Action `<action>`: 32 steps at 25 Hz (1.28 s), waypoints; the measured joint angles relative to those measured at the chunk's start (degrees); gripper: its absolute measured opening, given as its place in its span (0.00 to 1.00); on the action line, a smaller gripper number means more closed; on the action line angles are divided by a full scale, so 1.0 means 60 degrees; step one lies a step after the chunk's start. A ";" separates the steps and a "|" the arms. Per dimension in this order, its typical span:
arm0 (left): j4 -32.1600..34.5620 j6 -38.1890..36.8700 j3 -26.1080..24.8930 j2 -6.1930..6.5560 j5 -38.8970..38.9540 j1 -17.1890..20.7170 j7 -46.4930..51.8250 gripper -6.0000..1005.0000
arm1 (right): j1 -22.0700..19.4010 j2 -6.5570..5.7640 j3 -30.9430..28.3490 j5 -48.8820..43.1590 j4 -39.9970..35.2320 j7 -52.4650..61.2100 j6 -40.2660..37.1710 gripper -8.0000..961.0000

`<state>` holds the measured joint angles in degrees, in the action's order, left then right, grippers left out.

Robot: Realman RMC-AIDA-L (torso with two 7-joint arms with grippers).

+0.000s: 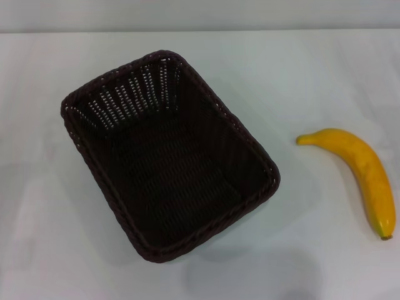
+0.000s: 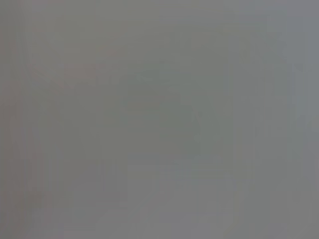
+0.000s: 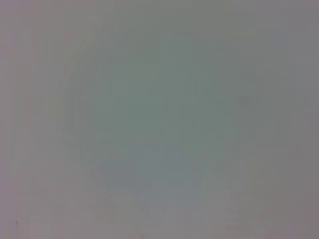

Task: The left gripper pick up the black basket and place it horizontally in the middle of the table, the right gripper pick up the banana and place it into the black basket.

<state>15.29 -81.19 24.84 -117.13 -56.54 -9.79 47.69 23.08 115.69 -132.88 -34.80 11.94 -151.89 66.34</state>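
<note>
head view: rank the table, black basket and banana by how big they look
1. table, the white surface filling nearly the whole view
2. black basket, empty, set at an angle
3. banana, lying apart on the basket's right

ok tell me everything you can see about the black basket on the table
The black basket is a large rectangular container of dark brown-black woven wicker with rounded corners, a braided rim and openwork sides that let light through on the far wall. It is empty and stands upright on the white table, turned at an angle rather than square to the table's edge. It sits left of centre in the head view. Nothing touches it but the table; the banana lies apart, to its right. No gripper is in sight.
</note>
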 joint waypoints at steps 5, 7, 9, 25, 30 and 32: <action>0.0117 -0.0013 -0.0004 -0.0031 0.0002 0.0084 0.0074 0.84 | -0.0019 -0.0001 0.0000 0.0000 0.0014 0.0132 0.0034 0.88; 0.0139 -0.0011 0.0012 -0.0017 -0.0007 0.0096 0.0078 0.85 | -0.0019 -0.0003 0.0000 0.0000 0.0011 0.0142 0.0035 0.88; 0.0152 -0.0008 0.0035 0.0003 -0.0048 0.0098 0.0125 0.85 | -0.0033 -0.0003 0.0000 0.0001 -0.0005 0.0145 0.0035 0.88; 0.3133 0.0059 0.0050 0.0929 -0.3809 0.0058 0.5676 0.85 | 0.0003 0.0011 0.0005 -0.0001 -0.0053 0.0150 -0.0353 0.88; 0.4256 -0.0011 0.0086 0.1725 -0.6082 -0.0671 0.8246 0.85 | 0.0066 0.0002 -0.0001 -0.0001 -0.0058 0.0150 -0.0416 0.88; 0.4705 -0.0078 0.0287 0.2040 -0.7155 -0.1099 0.9171 0.85 | 0.0081 0.0001 0.0000 -0.0001 -0.0058 0.0149 -0.0426 0.88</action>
<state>43.53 -81.66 26.56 -104.89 -99.47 -16.38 102.72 23.56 115.69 -132.88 -34.80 11.59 -151.00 63.78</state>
